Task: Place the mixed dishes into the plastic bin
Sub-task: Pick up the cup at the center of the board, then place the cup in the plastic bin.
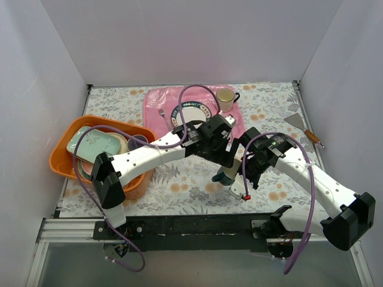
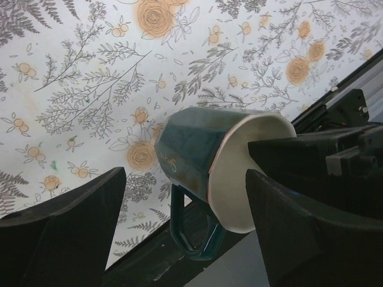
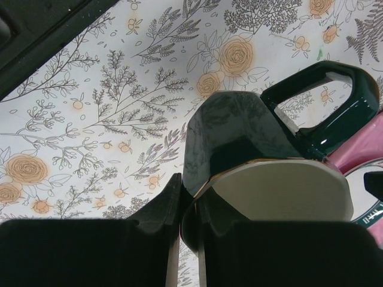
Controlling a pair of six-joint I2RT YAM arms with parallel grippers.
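Observation:
The dark green mug point(image 1: 227, 175) with a cream inside hangs tilted on its side over the flowered tablecloth. My right gripper point(image 1: 238, 172) is shut on its rim; in the right wrist view point(image 3: 188, 206) one finger is inside the mug point(image 3: 236, 128) and one outside. My left gripper point(image 1: 226, 159) is open; in the left wrist view point(image 2: 185, 230) its fingers stand wide on either side of the mug point(image 2: 197, 152), apart from it, with the handle hanging between them. The orange plastic bin point(image 1: 63, 152) at the left holds the pale green tray point(image 1: 93, 143), plates and a dark grey-purple mug point(image 1: 138, 142).
A pink cloth mat point(image 1: 157, 101) at the back carries a white plate with a dark blue rim point(image 1: 192, 112), a cream-yellow mug point(image 1: 225, 98) and a fork point(image 1: 163, 116). A spatula point(image 1: 303, 127) lies at the right edge. White walls enclose the table.

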